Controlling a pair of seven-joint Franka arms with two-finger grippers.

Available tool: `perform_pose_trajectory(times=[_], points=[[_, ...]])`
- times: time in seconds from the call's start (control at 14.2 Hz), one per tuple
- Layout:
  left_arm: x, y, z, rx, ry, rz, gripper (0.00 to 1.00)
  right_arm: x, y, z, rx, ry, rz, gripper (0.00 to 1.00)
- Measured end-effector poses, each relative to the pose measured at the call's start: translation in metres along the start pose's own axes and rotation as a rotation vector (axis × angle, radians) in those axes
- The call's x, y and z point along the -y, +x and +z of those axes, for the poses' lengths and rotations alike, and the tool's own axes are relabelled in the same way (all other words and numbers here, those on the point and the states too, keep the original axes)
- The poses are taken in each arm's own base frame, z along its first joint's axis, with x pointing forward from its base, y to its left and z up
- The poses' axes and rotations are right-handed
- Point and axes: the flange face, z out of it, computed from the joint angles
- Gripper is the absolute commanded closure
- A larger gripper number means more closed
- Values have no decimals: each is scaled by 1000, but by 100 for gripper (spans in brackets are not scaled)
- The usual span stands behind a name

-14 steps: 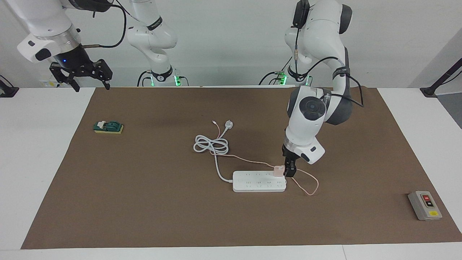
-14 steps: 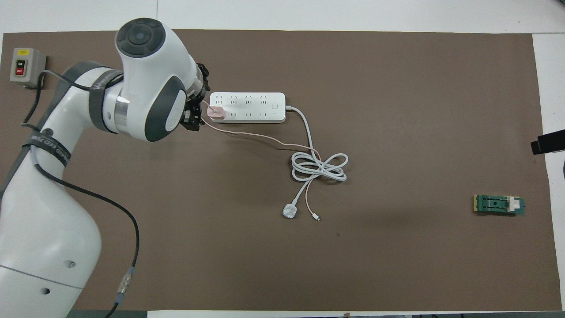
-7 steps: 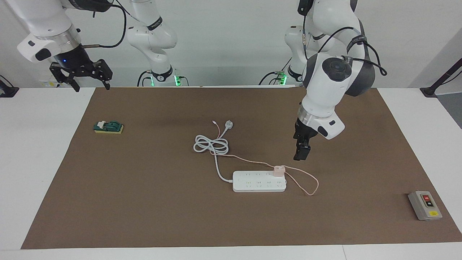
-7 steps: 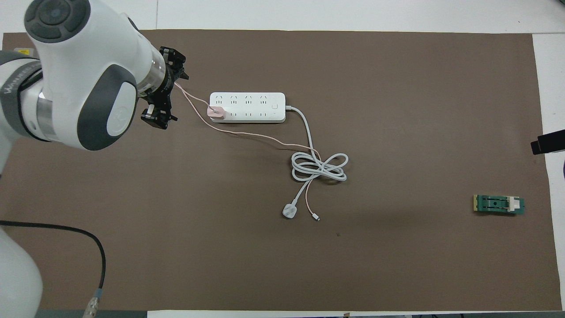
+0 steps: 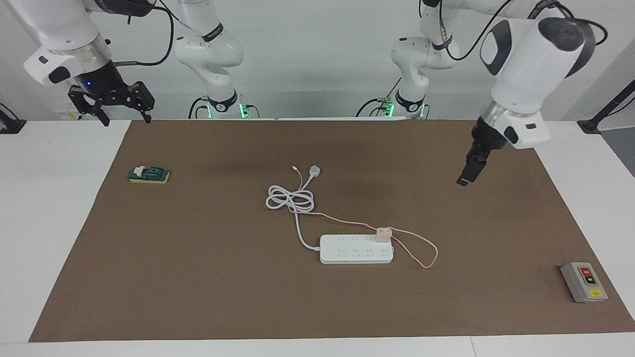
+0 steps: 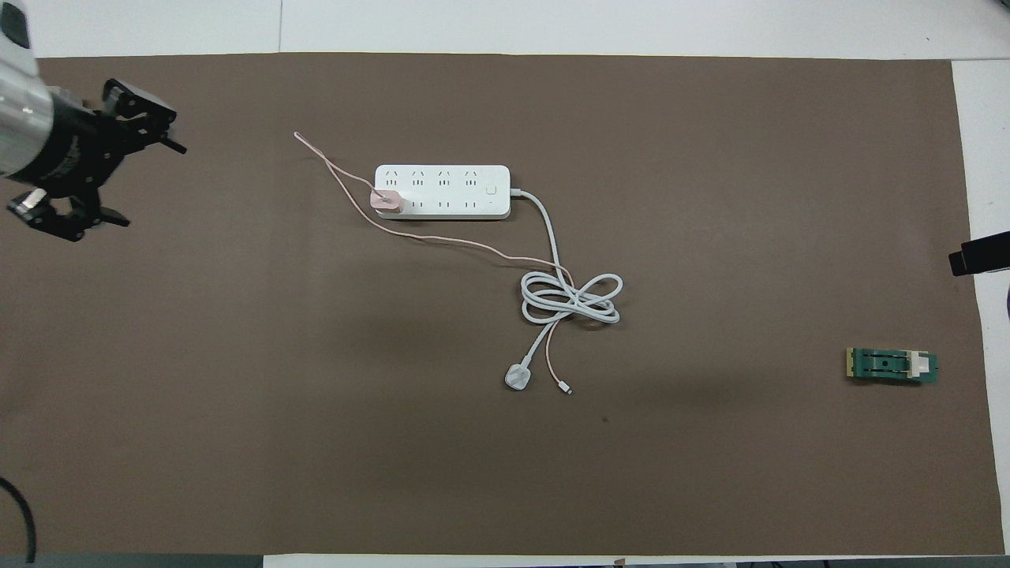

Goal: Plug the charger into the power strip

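The charger sits plugged into the power strip at its three o'clock end; nothing seems left. The left gripper and the right gripper hang empty, fingers spread.

Two robot arms stand at the counter, each with one hand: left hand, right hand. On one brown mat I count one power strip, one pink charger, one white plug, one grey button box and one green block.
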Motion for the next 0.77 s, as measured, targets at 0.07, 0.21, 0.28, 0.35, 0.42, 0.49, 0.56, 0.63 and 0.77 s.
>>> perform_pose_trajectory(times=[0.07, 0.21, 0.28, 0.35, 0.42, 0.49, 0.56, 0.63, 0.77], points=[[19, 12, -11, -2, -1, 75, 0, 0, 0, 0, 0, 0, 0, 0], [54, 33, -24, 14, 15, 279, 0, 0, 0, 0, 0, 0, 0, 0], [68, 42, -25, 28, 24, 387, 0, 0, 0, 0, 0, 0, 0, 0], [79, 50, -27, 35, 26, 471, 0, 0, 0, 0, 0, 0, 0, 0], [87, 54, -30, 35, 24, 541, 0, 0, 0, 0, 0, 0, 1, 0], [91, 55, -33, 31, 20, 593, 0, -1, 0, 0, 0, 0, 1, 0], [92, 54, -37, 21, 15, 620, 0, -1, 0, 0, 0, 0, 1, 0], [90, 52, -39, 11, 9, 634, 0, -1, 0, 0, 0, 0, 1, 0], [85, 47, -37, 14, 9, 649, 0, -1, 0, 0, 0, 0, 1, 0]])
